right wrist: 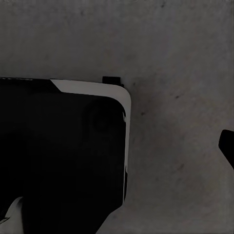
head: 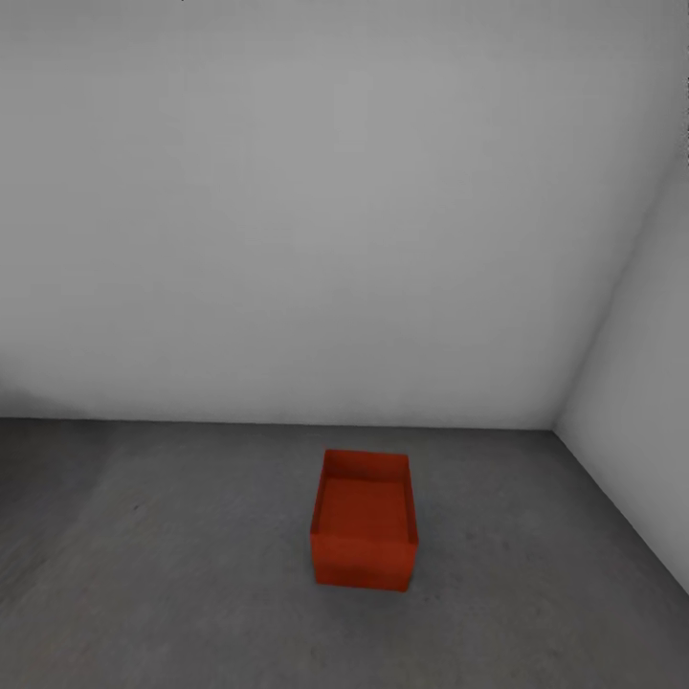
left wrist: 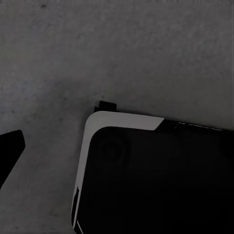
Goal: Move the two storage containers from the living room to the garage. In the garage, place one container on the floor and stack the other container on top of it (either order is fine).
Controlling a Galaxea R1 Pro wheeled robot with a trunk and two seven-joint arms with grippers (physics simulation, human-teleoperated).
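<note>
Both wrist cameras look straight down at the robot's own dark base point(left wrist: 161, 180) and the speckled concrete floor point(head: 172, 574), so the arms seem stowed low, carrying nothing. Dark slivers at the edges may be fingers, but whether either pair is apart or together cannot be told. Farther off, one red-orange storage container point(head: 365, 522) sits upright and empty on the garage floor, near the grey wall corner point(head: 560, 421), probably the stack's base.
</note>
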